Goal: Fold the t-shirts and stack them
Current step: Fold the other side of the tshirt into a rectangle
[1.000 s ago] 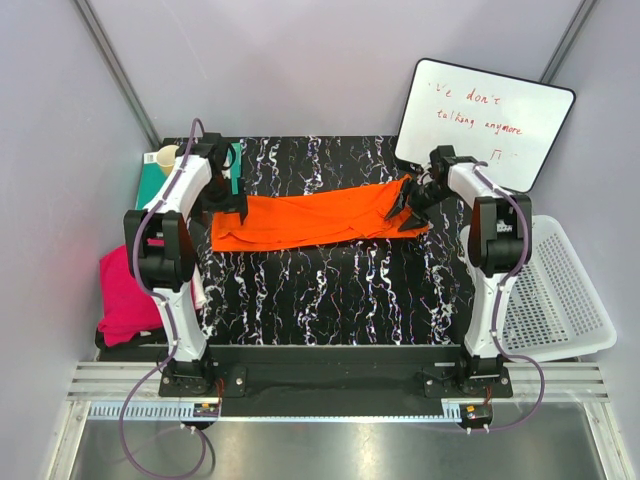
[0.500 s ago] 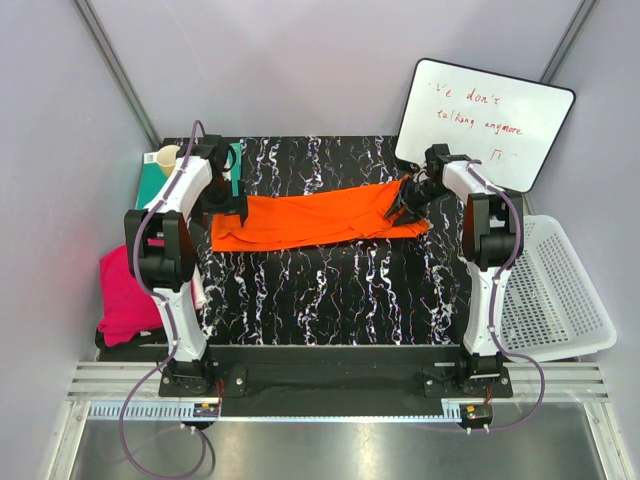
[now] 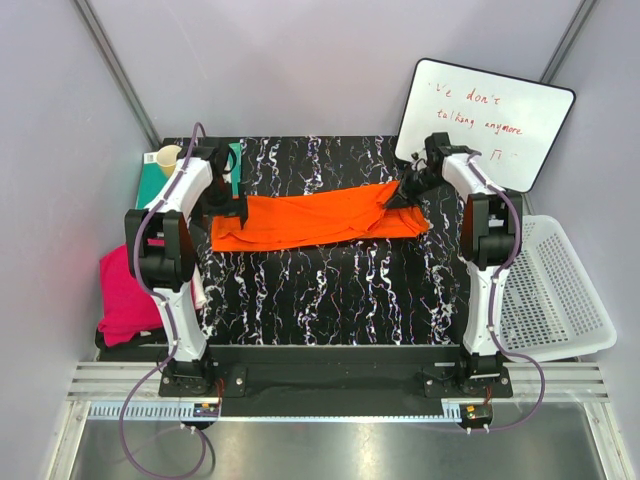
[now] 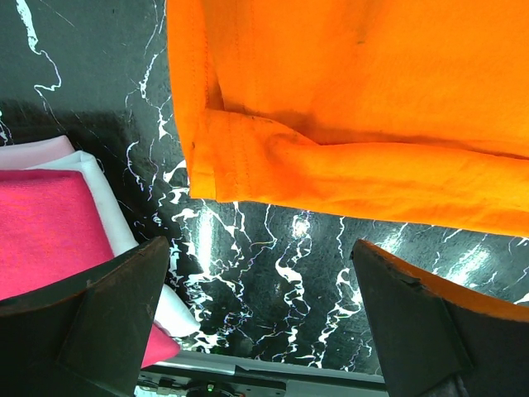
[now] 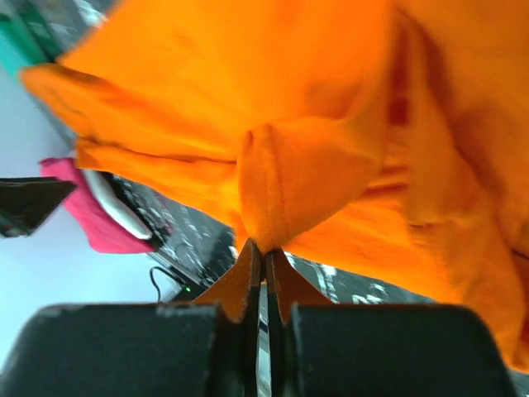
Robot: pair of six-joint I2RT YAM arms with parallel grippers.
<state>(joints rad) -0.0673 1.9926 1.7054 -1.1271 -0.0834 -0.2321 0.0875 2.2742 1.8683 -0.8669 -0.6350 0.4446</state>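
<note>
Firmly, right claw [image 5: 263, 252] pinching orange t-shirt [image 3: 310, 220] edge, left claw [image 4: 259, 246] wide near hem

Setting: robotics lab test cell, not a home or shop.

Evidence:
- Two white-and-black arms, left arm [image 3: 168, 250] and right arm [image 3: 490, 250], are bolted to an aluminium rail [image 3: 330, 385] along the near edge of the table [image 3: 330, 290].
- Purple cables [image 3: 123, 425] loop out from the arm bases below that edge.
- Plain grey-lilac panels [image 3: 300, 60] on metal struts [image 3: 112, 68] close in the table's far side and both flanks.
- A whiteboard [image 3: 487, 122] with red handwriting leans at the table's far right corner.
- An orange t-shirt [image 3: 310, 220] is spread across the table's far half, between the arms.
- A white perforated basket [image 3: 565, 290] sits just off the table's right edge.
</note>
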